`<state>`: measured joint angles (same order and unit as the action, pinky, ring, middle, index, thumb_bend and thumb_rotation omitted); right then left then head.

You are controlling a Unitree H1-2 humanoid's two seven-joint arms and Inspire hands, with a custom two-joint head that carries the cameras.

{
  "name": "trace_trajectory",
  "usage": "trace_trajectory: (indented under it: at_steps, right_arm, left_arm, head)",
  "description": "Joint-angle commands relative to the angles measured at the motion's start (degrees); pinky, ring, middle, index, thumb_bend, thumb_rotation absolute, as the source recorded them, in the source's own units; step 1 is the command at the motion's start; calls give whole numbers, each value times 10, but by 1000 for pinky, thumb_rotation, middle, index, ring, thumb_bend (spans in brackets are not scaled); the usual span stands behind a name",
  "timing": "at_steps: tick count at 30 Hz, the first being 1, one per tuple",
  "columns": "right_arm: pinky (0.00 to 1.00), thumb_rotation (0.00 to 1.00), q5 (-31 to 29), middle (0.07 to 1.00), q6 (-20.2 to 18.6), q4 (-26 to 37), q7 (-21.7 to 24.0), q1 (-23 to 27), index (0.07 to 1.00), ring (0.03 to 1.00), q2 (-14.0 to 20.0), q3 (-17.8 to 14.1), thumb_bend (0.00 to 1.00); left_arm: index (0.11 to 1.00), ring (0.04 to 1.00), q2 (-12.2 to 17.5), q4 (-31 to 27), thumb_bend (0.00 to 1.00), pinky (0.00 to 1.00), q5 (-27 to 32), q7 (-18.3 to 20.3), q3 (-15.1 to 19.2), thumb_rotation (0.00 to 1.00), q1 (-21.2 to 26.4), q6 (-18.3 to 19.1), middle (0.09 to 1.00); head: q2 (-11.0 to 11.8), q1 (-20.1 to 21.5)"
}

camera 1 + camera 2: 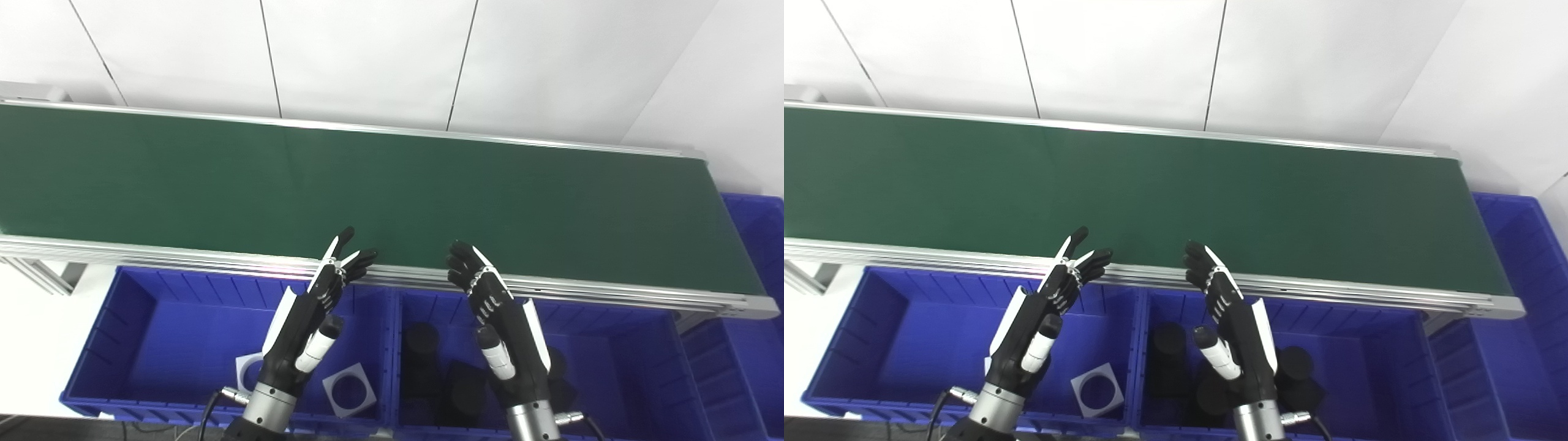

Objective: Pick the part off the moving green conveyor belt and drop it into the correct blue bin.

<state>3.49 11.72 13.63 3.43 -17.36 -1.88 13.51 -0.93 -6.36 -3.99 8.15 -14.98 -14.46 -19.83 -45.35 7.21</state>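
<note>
The green conveyor belt (392,190) runs across the view and carries no part anywhere I can see. My left hand (309,312) is raised over the left blue bin (141,343), open, fingers reaching to the belt's near rail. My right hand (499,312) is raised over the middle blue bin (612,355), open too, holding nothing. The left bin holds white square parts with round holes (349,390), one partly hidden by my left wrist. The middle bin holds several black cylinders (421,340).
An aluminium rail (184,257) edges the belt's near side. Another blue bin (756,245) stands past the belt's right end and runs on to the lower right. A white panelled wall (367,55) lies behind the belt.
</note>
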Motion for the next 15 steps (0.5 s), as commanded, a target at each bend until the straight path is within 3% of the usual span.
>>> trace_trajectory:
  at_steps: [1,15]
  right_arm:
    - [866,877,6,907,31,5,-5,-3,886,889,-11,5,965]
    - [856,906,58,919,87,-51,-47,-10,905,883,-24,-1,986]
  left_arm:
    - [1000,882,4,-13,702,886,-1,0,0,972,5,-15,873]
    - [930,910,22,18,752,891,-40,-6,11,963,14,-8,914]
  head:
    - [0,4]
    - [2,9]
